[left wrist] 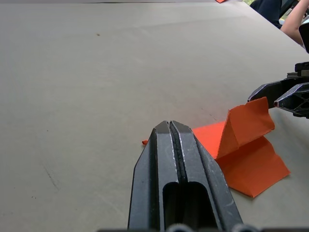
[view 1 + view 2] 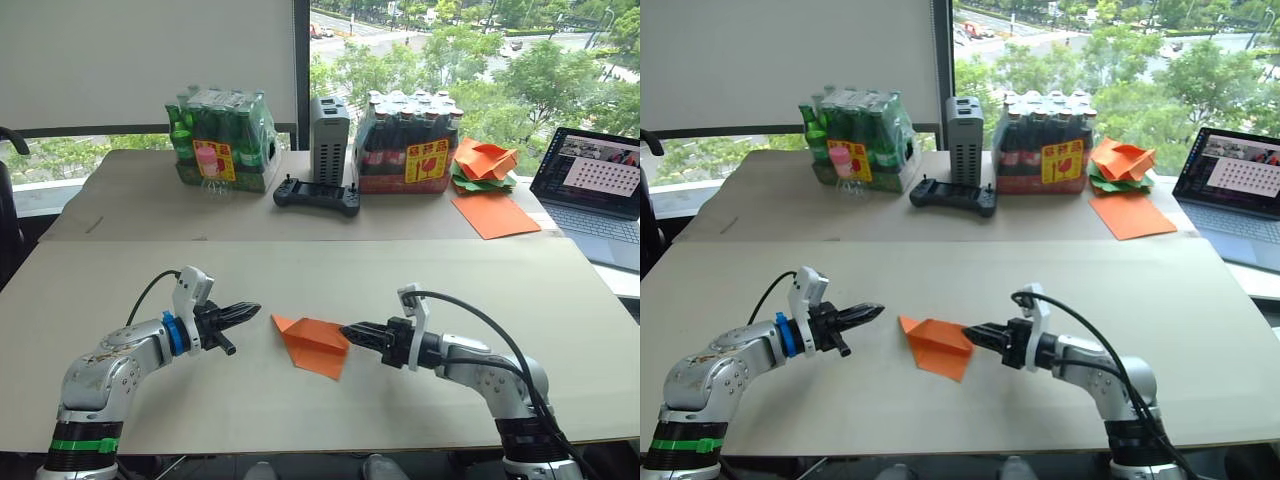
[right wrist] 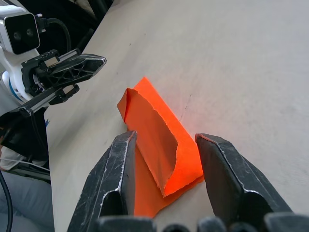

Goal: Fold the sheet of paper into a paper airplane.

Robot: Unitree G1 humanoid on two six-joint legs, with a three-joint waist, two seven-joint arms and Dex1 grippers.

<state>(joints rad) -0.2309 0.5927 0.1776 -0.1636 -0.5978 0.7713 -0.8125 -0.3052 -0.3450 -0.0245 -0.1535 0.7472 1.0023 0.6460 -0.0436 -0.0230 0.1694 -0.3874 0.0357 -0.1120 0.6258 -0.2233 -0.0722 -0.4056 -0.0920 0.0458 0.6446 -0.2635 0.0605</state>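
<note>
Paper airplane (image 2: 314, 344), half-formed, lies on the near table (image 2: 300, 280) between my two grippers; it is thin, light and easily torn, so I judge the raised flap's edge the best place to pinch; my right gripper (image 3: 164, 145) stands spread with that upright flap between its fingers, apparently not yet touching, though I cannot be sure; my left gripper (image 2: 240, 313) is clenched on nothing, just beside the pointed end; farther back sit bottle packs (image 2: 222, 140) and a laptop (image 2: 597, 190).
</note>
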